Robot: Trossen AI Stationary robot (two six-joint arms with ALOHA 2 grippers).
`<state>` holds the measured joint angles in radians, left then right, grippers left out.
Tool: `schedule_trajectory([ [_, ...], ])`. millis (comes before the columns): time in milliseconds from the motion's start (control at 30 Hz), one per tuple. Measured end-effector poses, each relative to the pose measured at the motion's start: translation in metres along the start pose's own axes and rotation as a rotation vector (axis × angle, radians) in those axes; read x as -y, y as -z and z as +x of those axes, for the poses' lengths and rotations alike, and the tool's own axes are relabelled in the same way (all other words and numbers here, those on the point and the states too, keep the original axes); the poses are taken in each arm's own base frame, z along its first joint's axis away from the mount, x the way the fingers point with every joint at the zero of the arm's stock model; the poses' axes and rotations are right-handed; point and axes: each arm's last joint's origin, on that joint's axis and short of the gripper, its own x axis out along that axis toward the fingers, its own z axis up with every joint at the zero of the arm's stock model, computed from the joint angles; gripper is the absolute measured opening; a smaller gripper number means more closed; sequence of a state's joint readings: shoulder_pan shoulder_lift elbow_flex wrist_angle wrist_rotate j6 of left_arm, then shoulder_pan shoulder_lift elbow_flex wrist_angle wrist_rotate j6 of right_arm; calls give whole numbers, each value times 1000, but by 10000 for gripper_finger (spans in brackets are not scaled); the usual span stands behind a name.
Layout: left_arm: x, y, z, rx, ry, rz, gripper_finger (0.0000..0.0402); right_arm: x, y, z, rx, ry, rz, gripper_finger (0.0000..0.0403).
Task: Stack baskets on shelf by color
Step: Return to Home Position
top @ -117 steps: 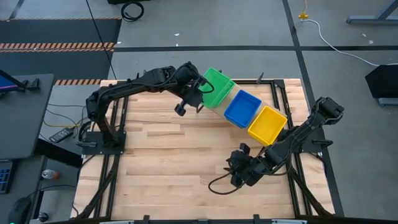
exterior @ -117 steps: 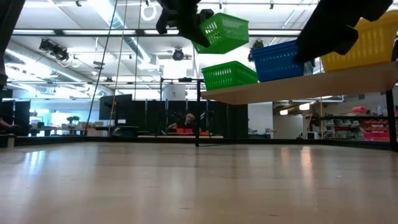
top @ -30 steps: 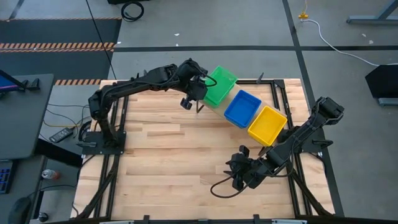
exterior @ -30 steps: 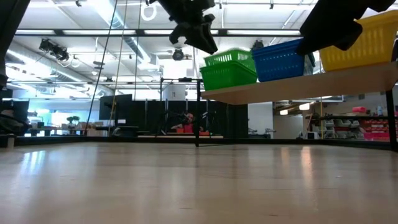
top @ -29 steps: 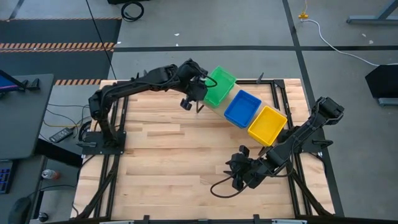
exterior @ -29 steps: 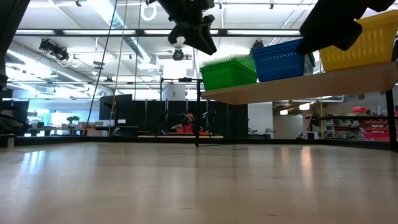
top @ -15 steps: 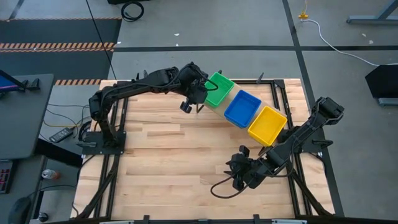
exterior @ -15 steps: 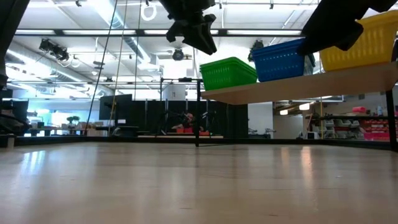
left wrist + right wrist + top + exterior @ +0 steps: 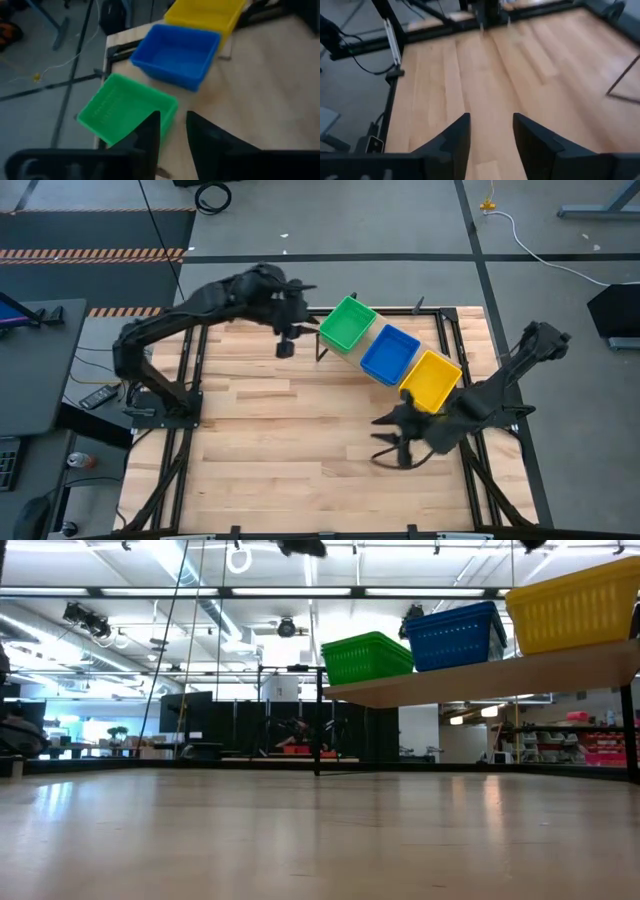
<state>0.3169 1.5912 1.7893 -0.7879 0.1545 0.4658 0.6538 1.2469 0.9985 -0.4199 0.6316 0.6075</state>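
Three basket stacks stand in a row on the tilted wooden shelf: green, blue and yellow. In the low view the green stack sits on the shelf's lower end, then blue and yellow. My left gripper hovers open just left of the green stack and touches nothing. My right gripper hangs open over bare tabletop, near-side of the yellow stack. How many baskets each stack holds does not show.
Thin black shelf legs stand beside my left gripper. Black frame rails run along the table's far and right edges. Bare wood spreads over the table's left and near parts.
The upper green basket, tilted over the green stack a second ago, has dropped and nested level onto it. My left gripper has risen to the top edge of the low view. My right gripper has risen too and shifted slightly toward the far edge.
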Motion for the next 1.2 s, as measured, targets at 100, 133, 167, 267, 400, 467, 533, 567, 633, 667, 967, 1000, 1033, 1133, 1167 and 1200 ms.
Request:
schedule_trajectory([
  [100,6,1,-19,51,41,-47,73,12,-8,-25,37,-7,-19,134],
  [133,10,5,-24,55,54,-59,61,15,-9,-33,40,-6,-27,123],
  [167,13,9,-28,66,63,-66,47,18,-9,-41,46,-5,-34,112],
  [267,26,29,-37,92,88,-104,11,26,-8,-63,67,-12,-55,76],
  [400,47,66,-52,185,64,-164,9,32,0,-85,144,-23,-78,32],
  [467,58,86,-60,238,44,-196,8,36,6,-93,178,-25,-85,15],
  [533,68,103,-72,299,24,-214,5,40,11,-100,220,-26,-92,7],
  [567,74,111,-78,329,16,-227,4,42,13,-102,245,-30,-98,6],
  [633,83,124,-92,395,-3,-241,5,46,17,-106,286,-60,-117,9],
  [667,87,132,-97,415,-11,-251,5,48,18,-107,306,-88,-125,11],
  [967,120,184,-129,544,-11,-343,4,69,45,-115,639,-641,-229,8],
  [1000,122,188,-131,554,-6,-351,4,72,50,-115,656,-665,-224,9],
  [1033,125,191,-133,566,-2,-356,4,76,56,-113,660,-677,-220,11],
  [1133,131,200,-137,597,13,-369,4,84,76,-107,643,-703,-214,17],
  [1167,133,203,-137,603,16,-371,4,86,82,-105,640,-717,-214,18],
  [1200,135,206,-137,607,20,-377,4,88,88,-103,640,-733,-209,18],
])
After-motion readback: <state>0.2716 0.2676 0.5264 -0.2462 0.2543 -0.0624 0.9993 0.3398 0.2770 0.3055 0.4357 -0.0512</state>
